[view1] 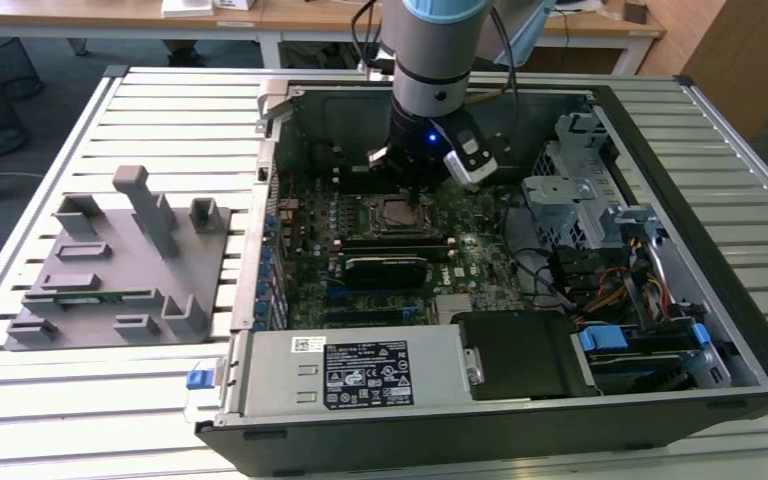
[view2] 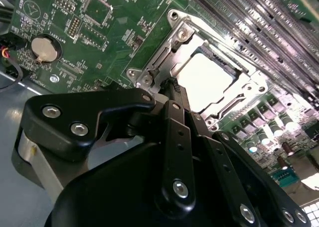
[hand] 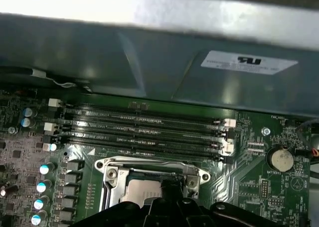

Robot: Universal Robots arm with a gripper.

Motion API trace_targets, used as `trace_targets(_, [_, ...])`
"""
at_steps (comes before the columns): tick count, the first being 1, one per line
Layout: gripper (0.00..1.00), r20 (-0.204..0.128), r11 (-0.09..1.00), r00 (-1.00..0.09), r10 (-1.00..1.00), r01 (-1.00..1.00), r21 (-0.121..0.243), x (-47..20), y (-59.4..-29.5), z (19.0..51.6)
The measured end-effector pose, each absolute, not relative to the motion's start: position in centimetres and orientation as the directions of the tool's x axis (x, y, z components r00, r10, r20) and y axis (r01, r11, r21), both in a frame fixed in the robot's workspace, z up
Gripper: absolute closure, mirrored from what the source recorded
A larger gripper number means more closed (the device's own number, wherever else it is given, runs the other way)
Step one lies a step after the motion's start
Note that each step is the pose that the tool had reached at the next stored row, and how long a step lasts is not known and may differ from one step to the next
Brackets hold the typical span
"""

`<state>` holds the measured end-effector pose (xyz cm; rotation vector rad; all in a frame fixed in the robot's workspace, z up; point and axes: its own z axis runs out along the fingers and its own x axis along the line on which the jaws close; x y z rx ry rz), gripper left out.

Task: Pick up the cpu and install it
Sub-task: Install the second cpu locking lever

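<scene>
Cpu (view2: 207, 82) is seen as a pale, shiny square lying flat inside the socket frame (view2: 164, 70) on the motherboard (view2: 99, 33), and the same chip (hand: 141, 192) is seen in the first wrist view, framed by the metal bracket. The gripper (view2: 173, 85) is poised directly over the chip's edge, its fingertips drawn together to a narrow tip at or just above the socket; the chip is not pinched. In the exterior view the gripper (view1: 424, 165) is reached down into the open computer case (view1: 704, 150), just at 12 o'clock of the socket. Such a steep approach is judged to suit the tight surroundings: the memory slots (hand: 144, 130) run close beside the socket, and the case wall (hand: 149, 53) rises just beyond them. A coin battery (hand: 280, 160) lies well apart. A grey parts fixture (view1: 111, 270) stands outside the case at 9 o'clock.
</scene>
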<state>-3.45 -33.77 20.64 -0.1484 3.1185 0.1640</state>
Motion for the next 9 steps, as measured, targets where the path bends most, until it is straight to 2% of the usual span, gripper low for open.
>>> trace_targets(9, [0.89, -0.02, 0.99, -0.995, -0.094, -0.095, 0.104, -3.5, -33.9, 21.9])
